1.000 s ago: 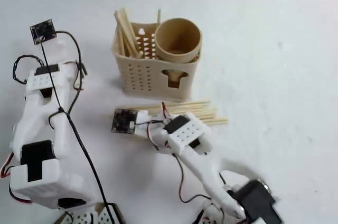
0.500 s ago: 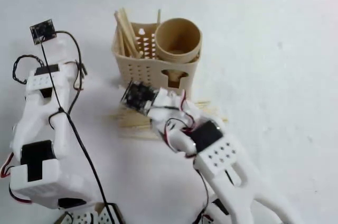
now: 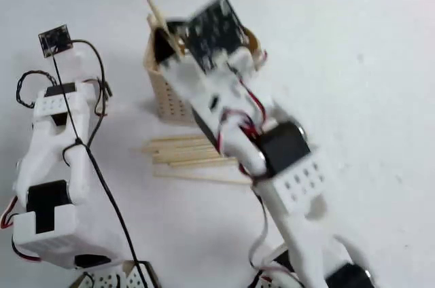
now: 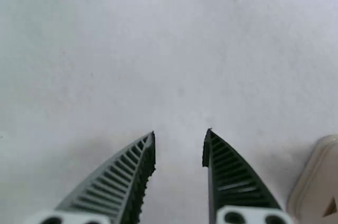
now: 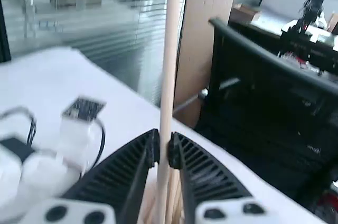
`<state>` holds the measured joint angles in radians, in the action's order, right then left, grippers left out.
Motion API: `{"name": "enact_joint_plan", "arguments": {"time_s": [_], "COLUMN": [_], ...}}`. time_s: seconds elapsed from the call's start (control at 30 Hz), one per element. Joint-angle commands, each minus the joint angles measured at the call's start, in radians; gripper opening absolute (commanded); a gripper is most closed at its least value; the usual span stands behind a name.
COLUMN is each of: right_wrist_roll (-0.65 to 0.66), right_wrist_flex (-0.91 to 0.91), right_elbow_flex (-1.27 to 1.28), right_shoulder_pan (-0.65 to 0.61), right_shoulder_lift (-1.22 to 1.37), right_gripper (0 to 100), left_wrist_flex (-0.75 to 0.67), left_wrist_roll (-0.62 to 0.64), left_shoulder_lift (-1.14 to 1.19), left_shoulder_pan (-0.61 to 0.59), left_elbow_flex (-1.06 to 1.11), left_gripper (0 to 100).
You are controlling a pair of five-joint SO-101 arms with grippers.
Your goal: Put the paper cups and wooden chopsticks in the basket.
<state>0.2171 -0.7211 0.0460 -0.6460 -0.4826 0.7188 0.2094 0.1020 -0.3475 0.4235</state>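
Right jaws: pinching one chopstick (image 5: 170, 49) above the basket (image 3: 162, 101).
Stick axis: near upright, lower end toward the basket's opening.
Left jaws: spread, empty, over bare counter (image 4: 158, 49).
Loose chopsticks (image 3: 190, 155): flat beside the basket's near side, nearer the right arm.

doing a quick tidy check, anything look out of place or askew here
A loose bunch of chopsticks lies fanned unevenly on the table beside the basket, not in it. Nothing looks spilled or damaged.
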Motion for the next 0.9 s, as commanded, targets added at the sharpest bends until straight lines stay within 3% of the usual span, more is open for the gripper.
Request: {"name": "enact_joint_plan", "arguments": {"time_s": [0.0,0.23,0.63,0.87], "right_wrist_roll": [-0.037,-0.006,0.002,0.051], "right_wrist_flex": [0.134,0.157,0.153,0.151], "right_elbow_flex": [-0.264,-0.485,-0.402,-0.364], "right_shoulder_pan": [0.002,0.008,0.008,0.01], "right_shoulder_lift": [0.214,0.455,0.427,0.421], "right_gripper": [1.8,1.8,1.9,9.7], "left_wrist_flex": [-0.018,-0.018,-0.018,-0.018], "left_wrist_roll": [0.006,0.006,0.006,0.006], "left_shoulder_lift": [-0.027,-0.027,-0.027,-0.027], "left_shoulder_pan": [0.005,0.005,0.005,0.005], "left_elbow_flex": [-0.006,-0.008,-0.008,-0.006], "left_gripper": [17,17,17,17]}}
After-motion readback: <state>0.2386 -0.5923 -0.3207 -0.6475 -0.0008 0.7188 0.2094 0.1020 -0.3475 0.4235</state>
